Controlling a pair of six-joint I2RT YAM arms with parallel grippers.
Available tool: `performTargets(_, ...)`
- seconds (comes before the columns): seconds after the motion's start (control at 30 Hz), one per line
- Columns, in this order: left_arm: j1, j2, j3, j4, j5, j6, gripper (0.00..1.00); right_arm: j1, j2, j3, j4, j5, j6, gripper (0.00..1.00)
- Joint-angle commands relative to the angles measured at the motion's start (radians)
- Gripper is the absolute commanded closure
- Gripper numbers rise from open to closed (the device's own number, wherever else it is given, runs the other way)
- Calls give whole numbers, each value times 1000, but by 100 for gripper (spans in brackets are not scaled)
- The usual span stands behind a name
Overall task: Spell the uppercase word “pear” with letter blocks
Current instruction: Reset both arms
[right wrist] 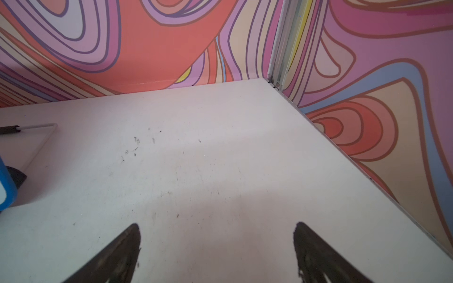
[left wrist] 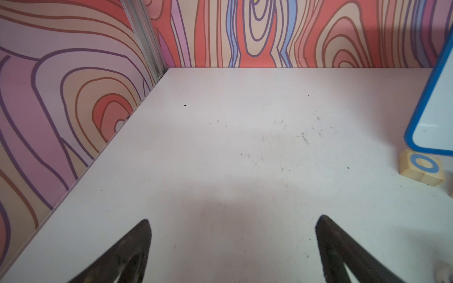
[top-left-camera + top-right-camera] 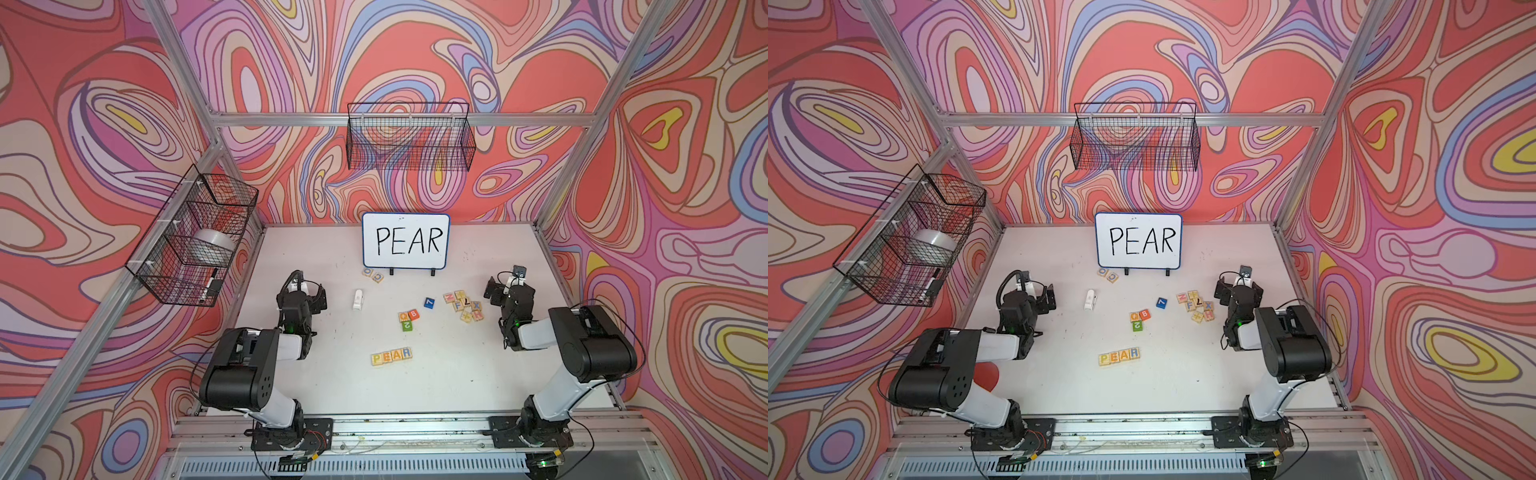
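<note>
Four pale-wood letter blocks (image 3: 391,356) lie in a tight row near the front middle of the table and read P, E, A, R from left to right; the same row of letter blocks (image 3: 1119,356) shows in both top views. No gripper touches them. My left gripper (image 3: 303,294) hovers at the table's left side, far behind the row, pointing at the back left corner. In the left wrist view the left gripper (image 2: 234,220) is open over bare table. My right gripper (image 3: 510,289) sits at the right side, and in the right wrist view the right gripper (image 1: 217,226) is open and holds nothing.
A white board (image 3: 405,241) with PEAR written on it stands at the back. Two blocks (image 3: 372,274) lie at its foot. A red B (image 3: 413,314), a green 2 (image 3: 407,326), a blue 7 (image 3: 429,302), a cluster of blocks (image 3: 463,305) and a small white object (image 3: 358,299) lie mid-table.
</note>
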Motion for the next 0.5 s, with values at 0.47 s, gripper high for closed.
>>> performTargets(0.47, 13, -5, 12, -35, 118, 13, 0, -6, 1, 8, 22, -30, 4, 2)
